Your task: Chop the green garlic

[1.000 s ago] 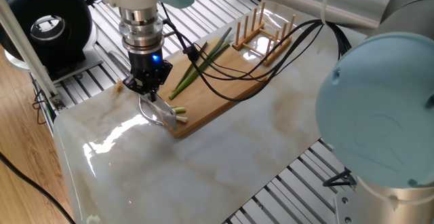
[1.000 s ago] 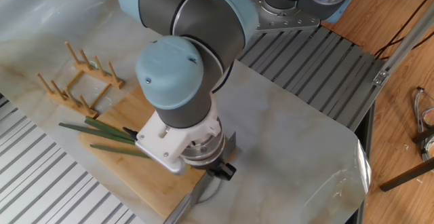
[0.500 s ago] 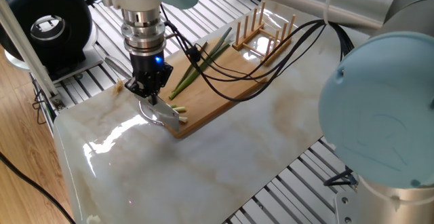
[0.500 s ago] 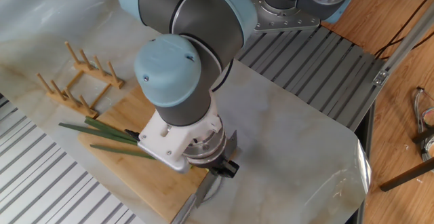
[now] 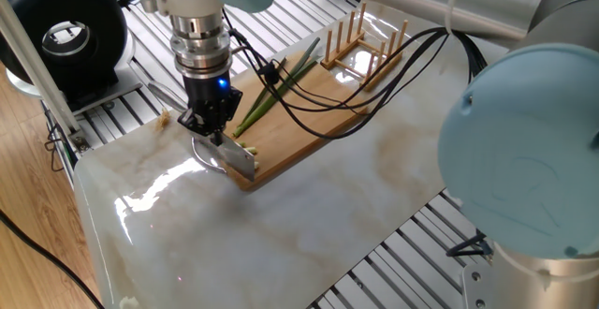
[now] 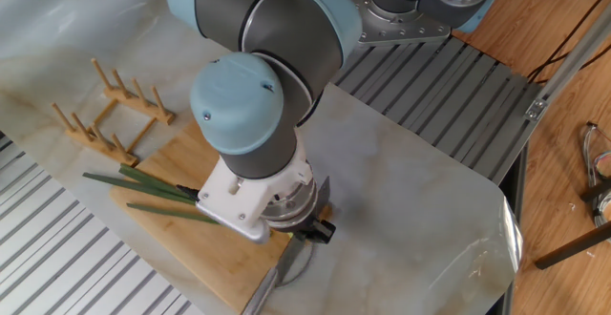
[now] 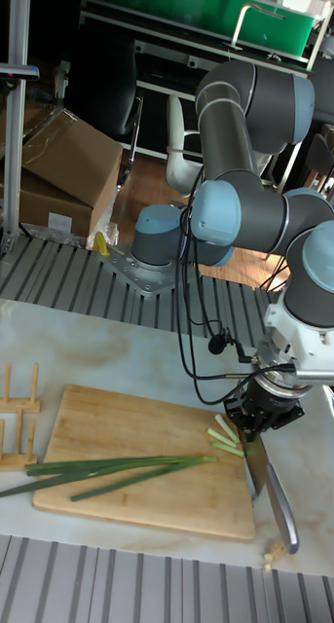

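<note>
While beside green garlic (image 7: 118,472), peg rack (image 7: 13,419) well clear of pincer (image 7: 256,425)

Bright, sharp views; overhead glare on marble table (image 5: 187,243).

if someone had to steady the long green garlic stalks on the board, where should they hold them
Hold the green garlic at its dark leafy end, coming from the peg rack side. The stalks lie flat along the cutting board, and the knife in the end effector works the pale end.

A wooden cutting board (image 7: 128,438) lies on the marble desk (image 5: 309,225), with a wooden peg rack (image 5: 360,37) at its far end.
</note>
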